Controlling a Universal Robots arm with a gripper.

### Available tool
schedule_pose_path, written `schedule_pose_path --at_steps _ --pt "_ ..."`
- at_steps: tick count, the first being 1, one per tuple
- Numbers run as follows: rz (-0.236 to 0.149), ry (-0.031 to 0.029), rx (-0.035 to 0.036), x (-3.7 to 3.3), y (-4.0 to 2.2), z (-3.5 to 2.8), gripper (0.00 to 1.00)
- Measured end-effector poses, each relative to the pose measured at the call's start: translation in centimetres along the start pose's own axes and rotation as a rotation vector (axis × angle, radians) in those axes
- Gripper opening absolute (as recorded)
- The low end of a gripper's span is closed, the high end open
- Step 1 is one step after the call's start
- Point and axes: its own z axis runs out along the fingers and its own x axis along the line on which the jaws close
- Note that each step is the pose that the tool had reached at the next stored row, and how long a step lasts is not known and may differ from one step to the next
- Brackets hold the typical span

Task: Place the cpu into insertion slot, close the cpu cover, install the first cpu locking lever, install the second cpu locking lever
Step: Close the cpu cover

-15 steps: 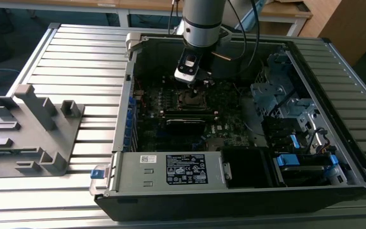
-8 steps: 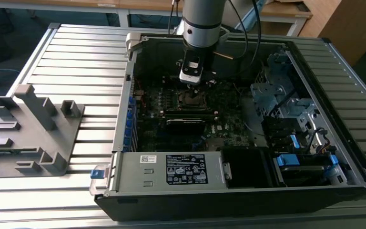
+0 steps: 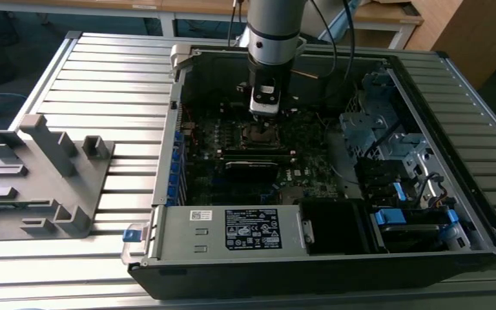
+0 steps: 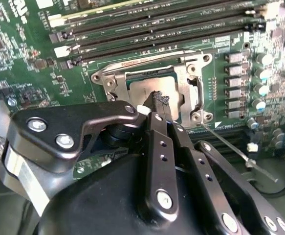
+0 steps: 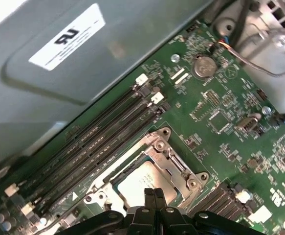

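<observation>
- Slatted desk (image 3: 101, 77), open case (image 3: 230, 258) on it.
- Gripper (image 3: 263, 111) upper centre of the exterior view; fingers (image 4: 159, 147) together, holding nothing.
- Cpu (image 4: 143, 88) seated right under the fingertips; cover (image 4: 193, 93) looks down.

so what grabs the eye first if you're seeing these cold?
The arm reaching straight down into the open computer case, pincer low in its middle. In both wrist views the shut pincer tip touches or nearly touches the grey chip, which lies seated with the silver cover flat around it. A grey stepped fixture stands on the slatted table at the exterior view's left.
</observation>
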Motion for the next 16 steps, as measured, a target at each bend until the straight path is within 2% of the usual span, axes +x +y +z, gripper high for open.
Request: schedule_pose_path --at_steps 16 --pt "-0.255 0.0002 -0.0077 0.01 0.0 0.26 0.11"
